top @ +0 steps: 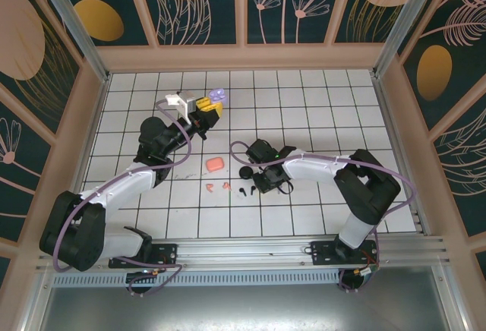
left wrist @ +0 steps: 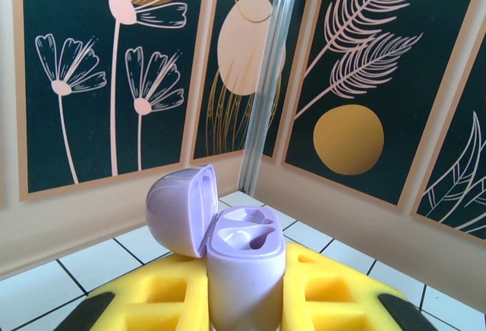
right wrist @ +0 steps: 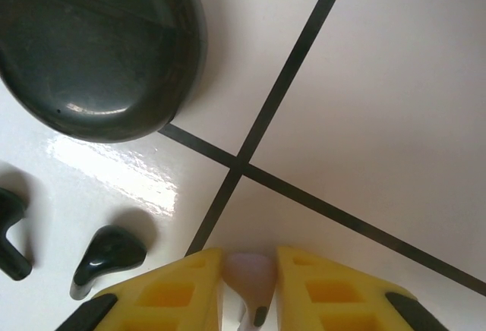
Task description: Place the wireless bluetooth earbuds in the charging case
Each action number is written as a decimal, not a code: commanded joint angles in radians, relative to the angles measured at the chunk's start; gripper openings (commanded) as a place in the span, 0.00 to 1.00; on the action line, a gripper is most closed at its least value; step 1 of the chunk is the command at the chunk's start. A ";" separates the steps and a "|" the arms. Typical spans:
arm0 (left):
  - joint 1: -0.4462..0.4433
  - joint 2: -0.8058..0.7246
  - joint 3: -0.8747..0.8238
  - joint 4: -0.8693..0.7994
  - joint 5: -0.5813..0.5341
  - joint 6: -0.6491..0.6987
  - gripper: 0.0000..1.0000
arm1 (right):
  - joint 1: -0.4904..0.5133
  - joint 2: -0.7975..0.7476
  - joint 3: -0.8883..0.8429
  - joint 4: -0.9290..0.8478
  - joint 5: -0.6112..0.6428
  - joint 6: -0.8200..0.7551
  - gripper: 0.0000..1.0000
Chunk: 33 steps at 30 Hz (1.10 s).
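About to pinch a lavender earbud (right wrist: 247, 276) between my right gripper (right wrist: 249, 256) fingers, low on the tile just beside the black case (right wrist: 91, 50). A black earbud (right wrist: 106, 259) lies near that case too. My left gripper (left wrist: 244, 301) is clamped on the lavender charging case (left wrist: 247, 259), lid open, sockets look empty, held well beyond the black case toward the back wall. Step: pickup. Next: lift, carry over, line the stem up with a socket.

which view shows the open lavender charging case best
The left wrist view: the lavender charging case stands close up in the left gripper, lid open, both wells empty. The top external view shows it as a small lavender spot at that gripper. The right wrist view faces the black case.
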 commanded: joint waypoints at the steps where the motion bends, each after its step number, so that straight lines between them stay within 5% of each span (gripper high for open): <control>1: -0.006 -0.022 0.004 0.038 0.018 -0.009 0.00 | 0.008 -0.024 0.007 -0.015 0.021 0.016 0.23; 11: -0.009 -0.027 0.007 0.008 0.095 0.064 0.00 | -0.010 -0.209 0.130 -0.087 0.094 0.033 0.22; 21: -0.088 -0.044 -0.032 0.040 0.092 0.285 0.00 | -0.079 -0.348 0.442 -0.142 0.173 -0.045 0.20; 26: -0.124 -0.023 -0.022 0.063 0.053 0.328 0.00 | -0.091 -0.397 0.522 -0.033 0.173 -0.100 0.20; 33: -0.172 0.028 0.016 0.080 -0.035 0.426 0.00 | -0.101 -0.464 0.449 0.199 0.019 -0.179 0.21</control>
